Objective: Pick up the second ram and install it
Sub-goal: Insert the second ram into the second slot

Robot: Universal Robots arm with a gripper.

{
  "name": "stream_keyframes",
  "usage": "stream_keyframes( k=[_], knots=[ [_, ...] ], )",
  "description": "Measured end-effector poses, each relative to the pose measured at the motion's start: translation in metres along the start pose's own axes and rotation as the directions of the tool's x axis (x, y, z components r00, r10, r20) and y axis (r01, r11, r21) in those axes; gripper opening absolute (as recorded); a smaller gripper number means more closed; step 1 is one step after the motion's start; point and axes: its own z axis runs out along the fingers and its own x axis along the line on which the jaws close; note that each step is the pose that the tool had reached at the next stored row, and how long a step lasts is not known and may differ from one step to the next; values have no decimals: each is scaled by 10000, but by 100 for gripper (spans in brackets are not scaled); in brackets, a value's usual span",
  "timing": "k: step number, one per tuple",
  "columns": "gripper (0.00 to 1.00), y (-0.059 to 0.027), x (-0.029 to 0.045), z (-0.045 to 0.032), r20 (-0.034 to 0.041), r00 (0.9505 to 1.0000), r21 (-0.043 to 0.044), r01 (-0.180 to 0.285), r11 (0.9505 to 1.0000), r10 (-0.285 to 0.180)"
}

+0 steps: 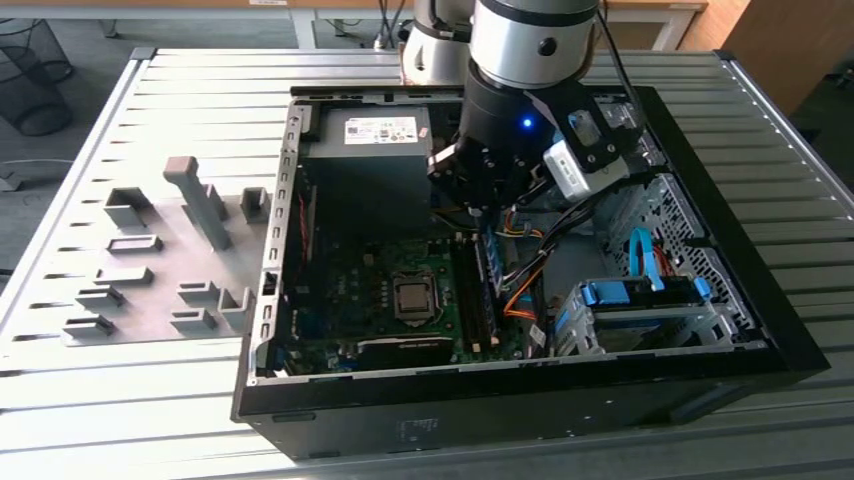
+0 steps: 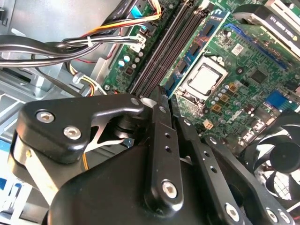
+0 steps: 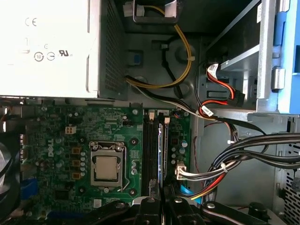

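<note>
— What takes up the most room?

— A slatted grey metal table. On it lies an open black computer case. To the exterior view's left of the case sits a flat grey plastic fixture plate with upright blocks.

— And the robot?

— The silver and black arm reaches down into the case from its far side. It stands over the memory-slot edge of the green motherboard, just beside the pale boxy power supply.

— Where is the stick?

— The second ram, a slim green-blue board seen edge-on, is held upright above the long dark memory slots. Those slots lie between the square silver processor socket and a bundle of black, red and yellow cables. In the exterior view it shows as a bluish strip right under the tool.

— How does the black gripper stand?

— Its two black fingers are drawn nearly together, with only a thin gap. They straddle the stick and pinch it.

— Is the board pushed fully home?

— No; it is still above the slots.

— Anything smaller nearby?

— Bright blue drive-bay clips sit on the case's side at the exterior view's right. They are well apart from the slots.
</note>
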Motion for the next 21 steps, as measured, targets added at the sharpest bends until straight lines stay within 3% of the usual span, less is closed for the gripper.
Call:
stream_keyframes(
  k=[13, 21],
  knots=[
    [14, 0, 0, 2, 0, 10000, -2, -16, 10000, 16],
    [14, 8, 45, 94, -8, 9998, -2, -223, 9998, 223]
  ],
)
